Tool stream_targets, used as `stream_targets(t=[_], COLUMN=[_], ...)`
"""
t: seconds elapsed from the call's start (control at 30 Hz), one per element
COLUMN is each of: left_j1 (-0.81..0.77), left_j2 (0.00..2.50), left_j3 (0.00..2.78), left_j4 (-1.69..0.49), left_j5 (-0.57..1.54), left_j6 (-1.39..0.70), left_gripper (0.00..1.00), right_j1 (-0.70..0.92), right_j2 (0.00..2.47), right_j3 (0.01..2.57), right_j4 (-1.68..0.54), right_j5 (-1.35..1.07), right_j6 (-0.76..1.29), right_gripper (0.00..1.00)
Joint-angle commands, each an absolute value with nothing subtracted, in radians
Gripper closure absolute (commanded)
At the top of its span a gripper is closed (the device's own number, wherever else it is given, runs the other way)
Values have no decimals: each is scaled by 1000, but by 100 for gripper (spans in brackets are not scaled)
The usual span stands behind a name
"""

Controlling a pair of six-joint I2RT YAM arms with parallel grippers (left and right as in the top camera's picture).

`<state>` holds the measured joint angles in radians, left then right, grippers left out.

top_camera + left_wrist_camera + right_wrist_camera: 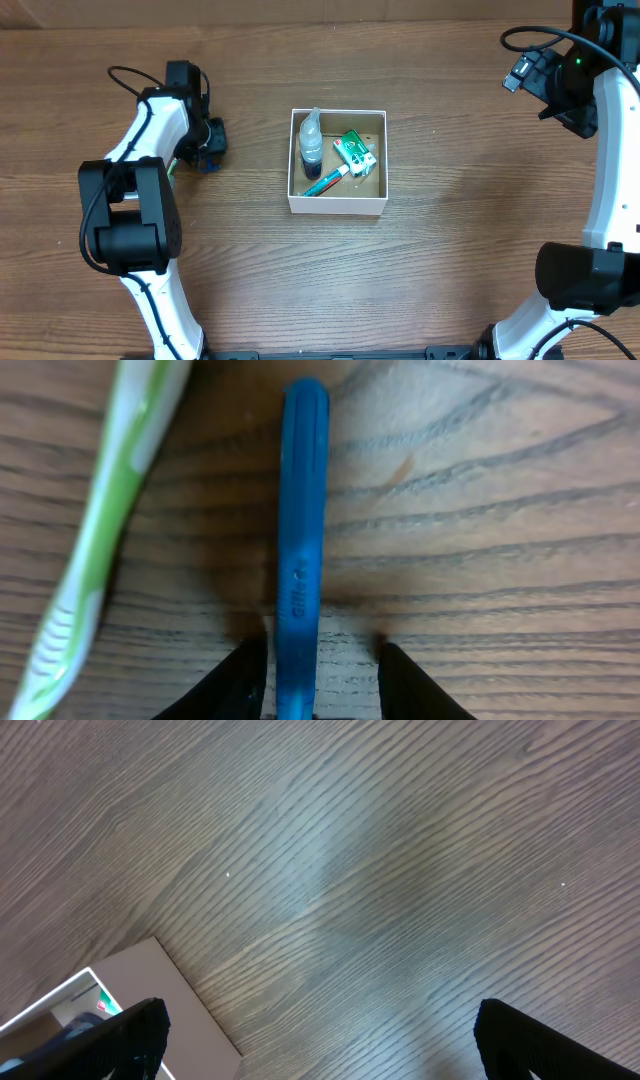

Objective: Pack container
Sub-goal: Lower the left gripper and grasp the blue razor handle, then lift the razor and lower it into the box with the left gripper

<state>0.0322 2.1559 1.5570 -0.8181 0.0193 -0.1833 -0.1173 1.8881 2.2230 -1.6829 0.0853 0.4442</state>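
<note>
While the container (337, 206) sits in the middle of the worktop (450, 280), there is bare wood all the way round it. None of its four white edges touches anything outside.

The biggest open room is on the right arm's side of the container. The right gripper (320, 1015) hangs over that side, well apart from the container and toward the far edge of the worktop. Its two fingers are spread wide, with nothing between them.

On the other side of the container, also well apart from it, the left gripper (322, 648) is low over the wood. Its fingers stand a little apart with one blue handle (302, 540) lying between them. A strip of wood shows on one side of the handle, so the gripper is not squeezing it. Near the handle, not touching it, lies one green and white toothbrush (95, 550).

Inside the container I count three things:
- One clear bottle (311, 140), by the wall nearest the left arm.
- One green and white packet (355, 152), beside the bottle.
- One blue-green stick (325, 182) with a red end, lying slanted by the near wall.
</note>
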Motion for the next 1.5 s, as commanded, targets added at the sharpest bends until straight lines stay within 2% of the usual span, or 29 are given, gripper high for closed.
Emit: stream_targets(t=[0.0,0.13,0.23,0.4,0.6,0.93,1.2,1.47], left_j1=[27,27,27,27,27,19,-20,-147], left_j2=[2127,2127,2127,2127,2124,2124,2124,2124], left_j3=[1521,1497,1488,1489,1543,1877,2170,2395], left_j4=[-802,-786,-783,-802,-886,-1172,-1382,-1575], left_j5=[25,26,26,25,23,46,221,336], left_j6=[-204,-207,-207,-206,-205,-151,31,224], left_gripper=[64,74,85,93,94,93,92,91], right_j1=[-119,-119,-119,-119,-119,-119,-119,-119], right_j2=[1888,1888,1888,1888,1888,1888,1888,1888], right_j3=[2226,2226,2226,2226,2226,2226,2226,2226], right_j4=[-1678,-1678,-1678,-1678,-1678,-1678,-1678,-1678], right_j5=[88,88,88,88,88,88,88,88], right_j6=[445,445,445,445,445,445,445,445], right_gripper=[0,0,0,0,0,0,0,0])
